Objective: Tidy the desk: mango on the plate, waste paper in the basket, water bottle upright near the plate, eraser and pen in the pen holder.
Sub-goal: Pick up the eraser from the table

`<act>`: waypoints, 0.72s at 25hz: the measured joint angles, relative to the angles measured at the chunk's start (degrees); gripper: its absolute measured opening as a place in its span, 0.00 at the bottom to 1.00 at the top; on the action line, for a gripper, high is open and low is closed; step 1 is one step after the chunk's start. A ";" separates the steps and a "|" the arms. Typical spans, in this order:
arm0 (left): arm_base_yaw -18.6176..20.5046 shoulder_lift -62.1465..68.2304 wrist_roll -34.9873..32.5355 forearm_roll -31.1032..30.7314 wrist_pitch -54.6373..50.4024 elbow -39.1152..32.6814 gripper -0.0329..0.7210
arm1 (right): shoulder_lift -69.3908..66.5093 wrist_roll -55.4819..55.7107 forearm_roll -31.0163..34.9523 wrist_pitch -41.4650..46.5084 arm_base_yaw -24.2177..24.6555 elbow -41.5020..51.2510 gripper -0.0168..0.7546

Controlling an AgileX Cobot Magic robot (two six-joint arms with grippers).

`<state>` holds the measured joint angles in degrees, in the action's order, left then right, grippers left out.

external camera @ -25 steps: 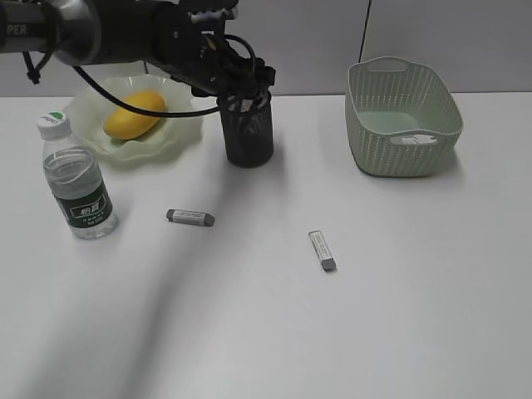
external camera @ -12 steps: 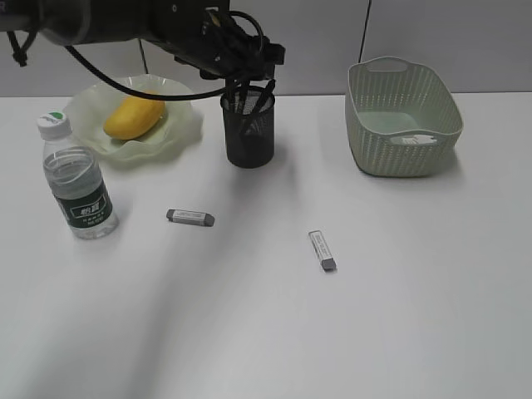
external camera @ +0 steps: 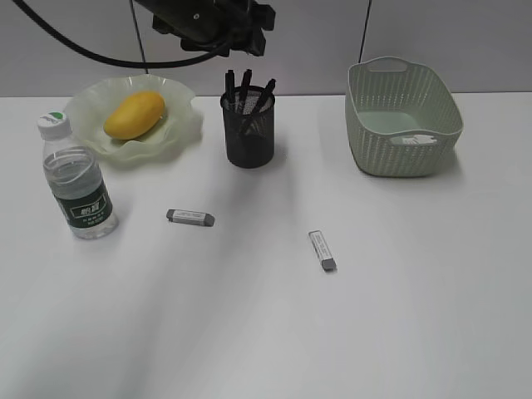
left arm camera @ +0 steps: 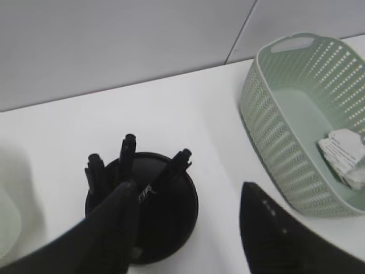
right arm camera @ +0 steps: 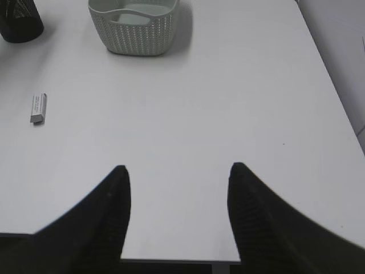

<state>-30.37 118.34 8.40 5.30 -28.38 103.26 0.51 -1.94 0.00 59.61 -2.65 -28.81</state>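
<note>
The mango (external camera: pixel 133 114) lies on the plate (external camera: pixel 179 137) at the back left. Upright in front of the plate stands the water bottle (external camera: pixel 77 179). Pens (external camera: pixel 245 87) stick out of the pen holder (external camera: pixel 248 133). My left gripper (external camera: pixel 241 33) hangs open and empty above the holder (left arm camera: pixel 168 214), its fingertips (left arm camera: pixel 122 197) apart from the pens (left arm camera: pixel 126 149). One eraser (external camera: pixel 190 218) lies on the desk left of centre, another (external camera: pixel 322 250) near the middle. Waste paper (left arm camera: pixel 345 153) rests in the basket (external camera: pixel 403 116). My right gripper (right arm camera: pixel 178 168) is open over the desk's near edge.
The desk (external camera: pixel 399 316) is bare white around the erasers. The right wrist view shows the eraser (right arm camera: pixel 38 107) far left, the basket (right arm camera: pixel 134 25) at the back and the desk's front edge just under the fingers.
My left arm has risen from the pen holder's rim to well above it, uncovering the pens that stand inside. The right gripper has not moved.
</note>
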 joint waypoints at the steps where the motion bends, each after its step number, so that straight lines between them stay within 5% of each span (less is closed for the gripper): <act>1: 0.00 -0.83 0.00 0.00 -1.86 0.00 0.62 | 0.00 0.00 0.00 0.00 0.00 0.00 0.59; 9: 2.20 -6.02 -0.07 -1.44 -17.93 4.21 0.62 | 0.00 0.00 0.00 0.00 0.00 0.00 0.59; 18: 16.27 -6.77 0.13 -4.60 -30.00 8.25 0.65 | 0.00 0.00 0.00 0.00 0.00 0.00 0.59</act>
<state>-14.10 111.57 8.53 0.70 -58.38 111.52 0.51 -1.94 0.00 59.61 -2.65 -28.81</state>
